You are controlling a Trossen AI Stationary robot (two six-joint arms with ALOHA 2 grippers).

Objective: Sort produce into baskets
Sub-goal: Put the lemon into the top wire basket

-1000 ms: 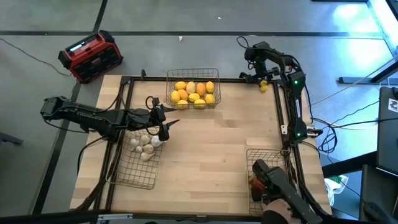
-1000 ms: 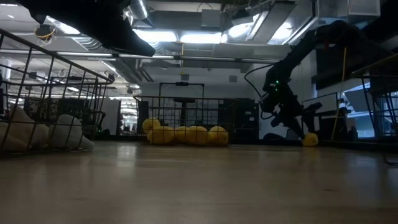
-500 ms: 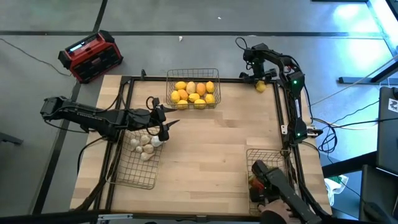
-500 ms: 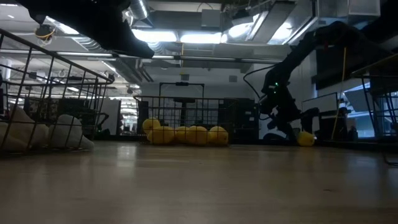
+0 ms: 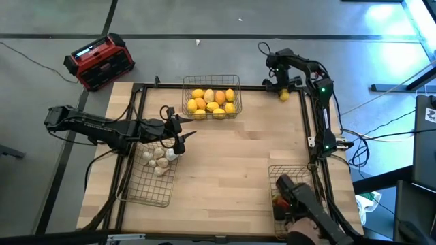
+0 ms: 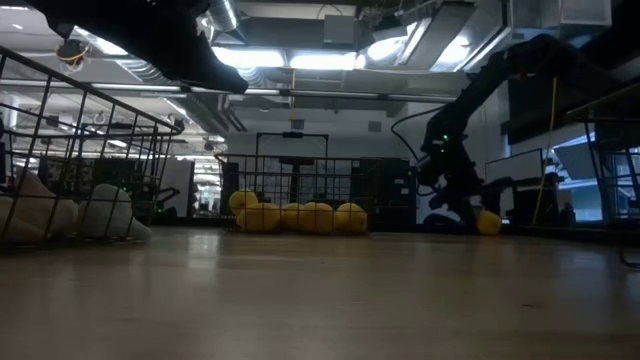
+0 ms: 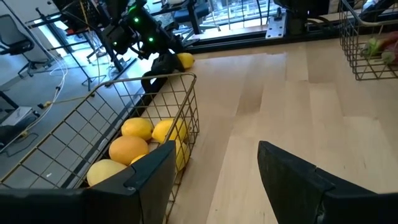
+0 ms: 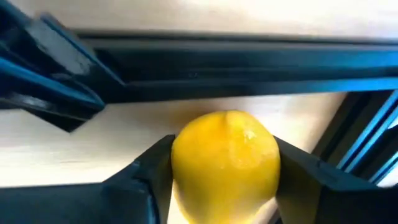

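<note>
The right claw (image 8: 225, 180) straddles a round yellow lemon-like fruit (image 8: 225, 160) at the tabletop's far corner; whether the claw pinches it cannot be told. Next: secure, lift, carry to the grey wire basket of yellow fruit (image 5: 210, 83). The left claw (image 5: 178, 136) stands spread, empty.

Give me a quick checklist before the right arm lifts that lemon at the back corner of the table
1. Lemon sits between the right hand's fingers: ok.
2. Fingers closed firmly on it: cannot tell.
3. Black frame rail right behind the lemon, room to lift clear: cannot tell.
4. Lemon basket has space on top of its fruit: ok.
5. Table between the lemon and that basket is bare: ok.
6. Left hand waits open by the garlic basket, out of the path: ok.
</note>
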